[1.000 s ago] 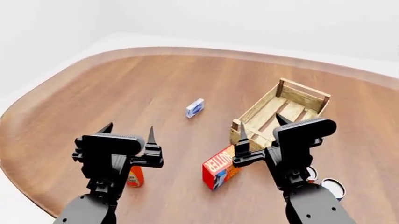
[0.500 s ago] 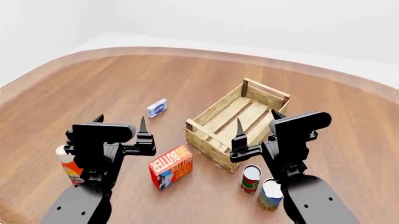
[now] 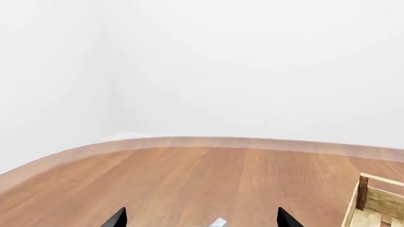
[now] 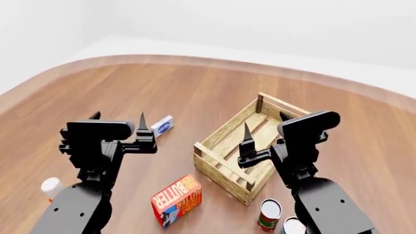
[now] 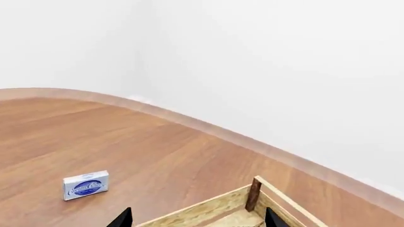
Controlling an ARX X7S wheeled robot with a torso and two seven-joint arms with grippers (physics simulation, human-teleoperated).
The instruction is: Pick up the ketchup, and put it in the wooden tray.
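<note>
The ketchup (image 4: 50, 187) stands at the lower left of the head view, only its white cap and a sliver of orange showing beside my left arm. The wooden tray (image 4: 229, 131) sits right of centre, holding nothing that I can see. My left gripper (image 4: 119, 118) is open in the air, well above and beyond the ketchup. My right gripper (image 4: 264, 123) is open over the tray's near half. In the left wrist view the open gripper (image 3: 200, 220) shows only its tips, with a tray corner (image 3: 372, 201) at one edge. In the right wrist view the gripper (image 5: 197, 220) hangs open above the tray (image 5: 218, 208).
A red butter box (image 4: 175, 200) lies in front of the tray. A small blue-and-white box (image 4: 163, 125) (image 5: 86, 185) (image 3: 218, 222) lies to the tray's left. Two cans (image 4: 269, 214) stand near the tray's near corner. The round wooden table's edge (image 4: 195, 61) curves behind.
The view has swung, so the tray, butter box and cans sit differently in the frame. The ketchup went from under my left gripper to the lower left. Both grippers stay open.
</note>
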